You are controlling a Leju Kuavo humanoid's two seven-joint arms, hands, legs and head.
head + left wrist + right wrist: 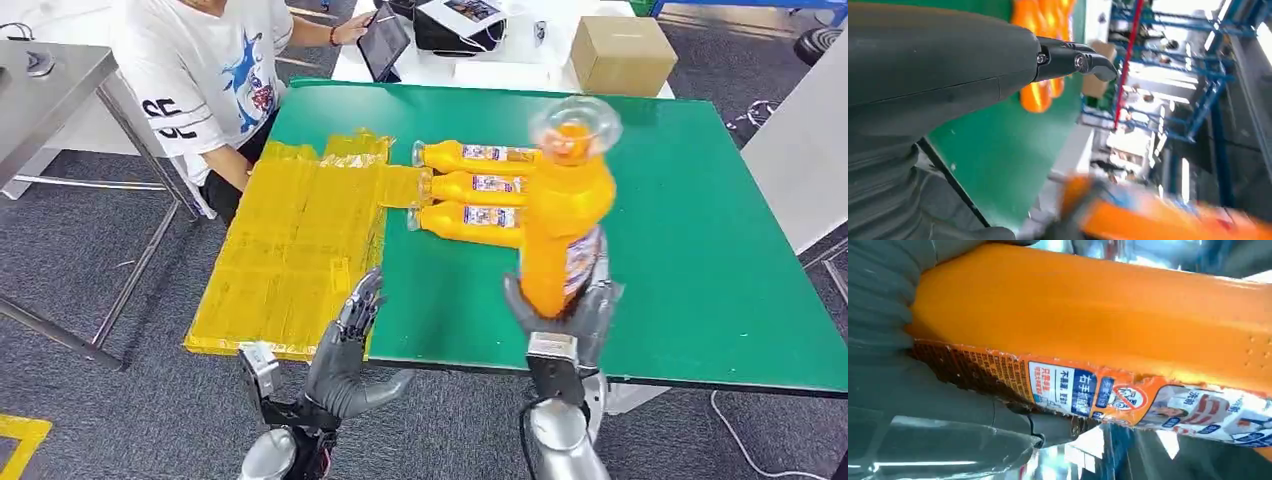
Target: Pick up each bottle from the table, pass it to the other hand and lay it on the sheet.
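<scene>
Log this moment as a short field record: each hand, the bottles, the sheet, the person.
right hand: grips held bottle, raised over the table
left hand: holds nothing, fingers apart, near the table's front edge
lying bottles: three, side by side on the table, beside the sheet
yellow sheet: on the table's left end
person: seated at the far left corner

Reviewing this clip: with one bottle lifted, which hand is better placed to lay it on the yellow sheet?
The left hand, after a handover. It is open, holds nothing and hovers at the yellow sheet's near edge. The right hand grips the raised bottle over the green table, farther from the sheet.
</scene>
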